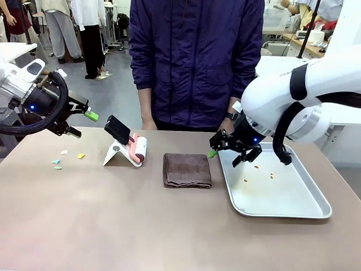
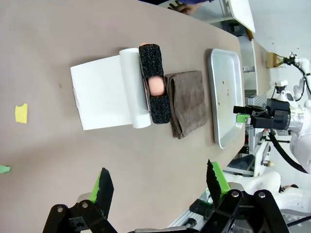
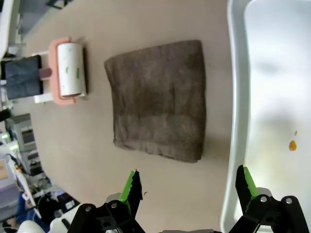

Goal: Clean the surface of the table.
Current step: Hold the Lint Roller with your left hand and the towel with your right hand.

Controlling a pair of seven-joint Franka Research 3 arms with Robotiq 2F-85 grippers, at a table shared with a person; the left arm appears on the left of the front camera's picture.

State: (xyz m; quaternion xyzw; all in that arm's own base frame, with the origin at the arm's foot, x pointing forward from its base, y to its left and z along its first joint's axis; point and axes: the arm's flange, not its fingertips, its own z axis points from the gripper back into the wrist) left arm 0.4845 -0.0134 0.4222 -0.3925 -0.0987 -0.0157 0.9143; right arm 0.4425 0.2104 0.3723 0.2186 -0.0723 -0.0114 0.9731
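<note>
The tan-brown table carries small yellow and green paper scraps at its left; one yellow scrap lies close in the left wrist view. A folded brown cloth lies at the centre. Beside it a pink lint roller with a black pad leans on a white stand. My left gripper hangs open above the table's left part, holding nothing. My right gripper is open and low between the cloth and the tray, with nothing between its fingers.
A silver tray with a few orange crumbs sits at the right; its rim runs beside the cloth. A person in a dark blue jacket stands at the far edge. The near half of the table is bare.
</note>
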